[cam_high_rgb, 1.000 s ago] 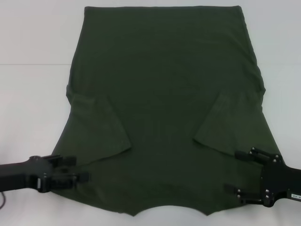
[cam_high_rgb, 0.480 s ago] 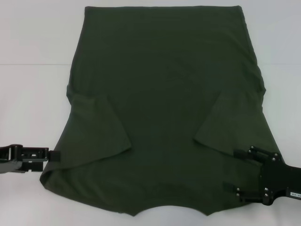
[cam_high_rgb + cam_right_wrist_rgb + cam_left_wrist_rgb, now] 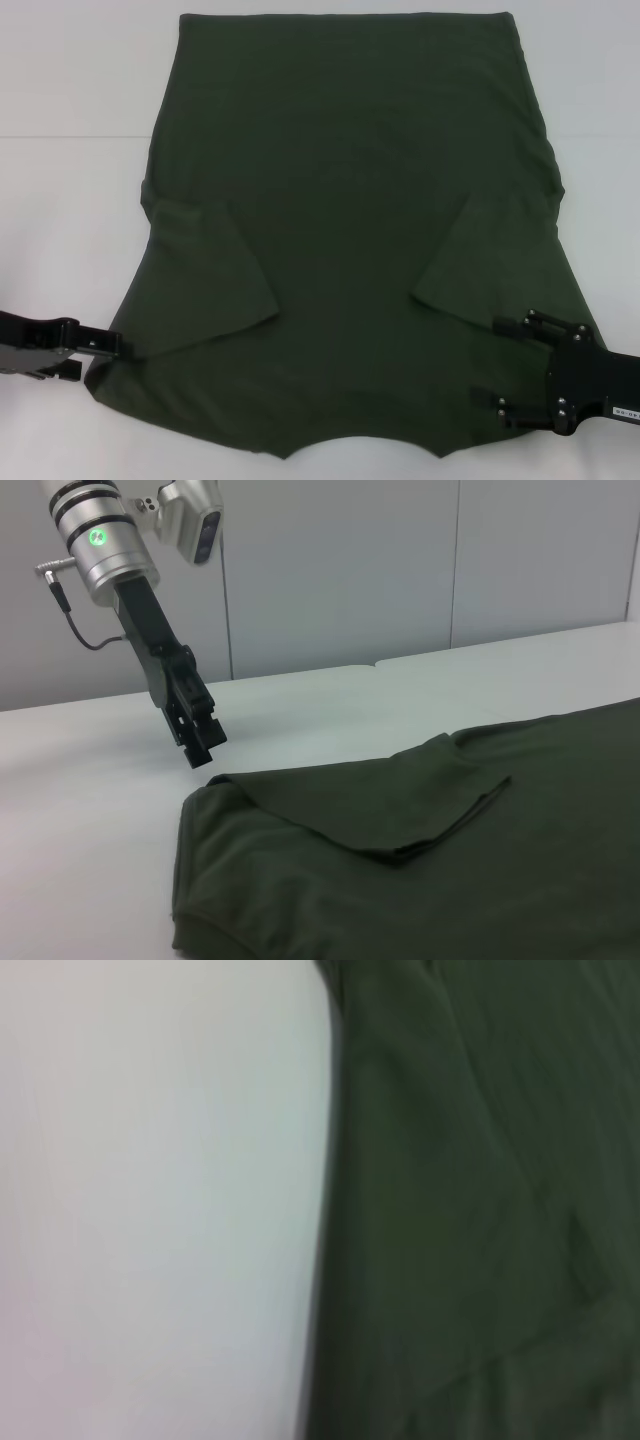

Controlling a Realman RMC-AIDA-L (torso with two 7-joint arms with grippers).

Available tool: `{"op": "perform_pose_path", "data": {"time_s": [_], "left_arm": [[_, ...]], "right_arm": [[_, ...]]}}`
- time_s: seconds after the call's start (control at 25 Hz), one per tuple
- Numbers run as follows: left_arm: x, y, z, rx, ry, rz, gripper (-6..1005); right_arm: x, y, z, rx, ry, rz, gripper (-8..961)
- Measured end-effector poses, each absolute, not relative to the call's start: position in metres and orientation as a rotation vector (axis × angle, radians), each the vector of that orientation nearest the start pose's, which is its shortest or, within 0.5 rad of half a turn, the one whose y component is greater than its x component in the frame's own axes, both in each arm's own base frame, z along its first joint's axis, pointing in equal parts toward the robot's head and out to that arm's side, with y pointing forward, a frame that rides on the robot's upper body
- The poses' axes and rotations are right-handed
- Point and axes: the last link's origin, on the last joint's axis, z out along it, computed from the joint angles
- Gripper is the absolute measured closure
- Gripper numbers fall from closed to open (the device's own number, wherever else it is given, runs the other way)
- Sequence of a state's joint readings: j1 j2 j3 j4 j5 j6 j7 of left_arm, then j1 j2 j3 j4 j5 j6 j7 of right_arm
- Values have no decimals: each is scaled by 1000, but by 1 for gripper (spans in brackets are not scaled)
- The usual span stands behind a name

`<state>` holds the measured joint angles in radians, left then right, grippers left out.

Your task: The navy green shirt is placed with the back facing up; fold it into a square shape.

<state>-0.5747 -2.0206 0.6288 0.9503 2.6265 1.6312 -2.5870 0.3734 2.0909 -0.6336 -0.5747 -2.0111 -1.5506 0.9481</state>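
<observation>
Left gripper (image 3: 112, 344) open empty beside shirt (image 3: 350, 200) corner; right gripper (image 3: 510, 370) spread over shirt.

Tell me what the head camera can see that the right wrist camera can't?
Only the head view shows the whole shirt, both sleeves folded in, and the right gripper over its corner near the collar. Only the right wrist view shows the grey wall and the left gripper hanging just above the table beside the shirt's edge. Both show the green shirt, the white table and the left arm.

White table (image 3: 70, 90), navy green shirt (image 3: 350, 180) spread flat, sleeves folded in
</observation>
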Motion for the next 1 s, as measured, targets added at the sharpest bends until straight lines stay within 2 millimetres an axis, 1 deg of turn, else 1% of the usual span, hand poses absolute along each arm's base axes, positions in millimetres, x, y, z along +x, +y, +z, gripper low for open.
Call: {"op": "perform_pose_path", "data": {"time_s": [0.36,0.72,1.0], "left_arm": [[-320,334,56,-2041,-1940,-7,170],[-322,333,49,-2051,-1936,-6,184],[-324,333,48,-2060,-1923,-2,195]], "right_arm": [[314,277,-14,-2663,355,616,6],[315,277,-15,-2659,362,609,5],[315,277,-16,-2659,365,610,5]]}}
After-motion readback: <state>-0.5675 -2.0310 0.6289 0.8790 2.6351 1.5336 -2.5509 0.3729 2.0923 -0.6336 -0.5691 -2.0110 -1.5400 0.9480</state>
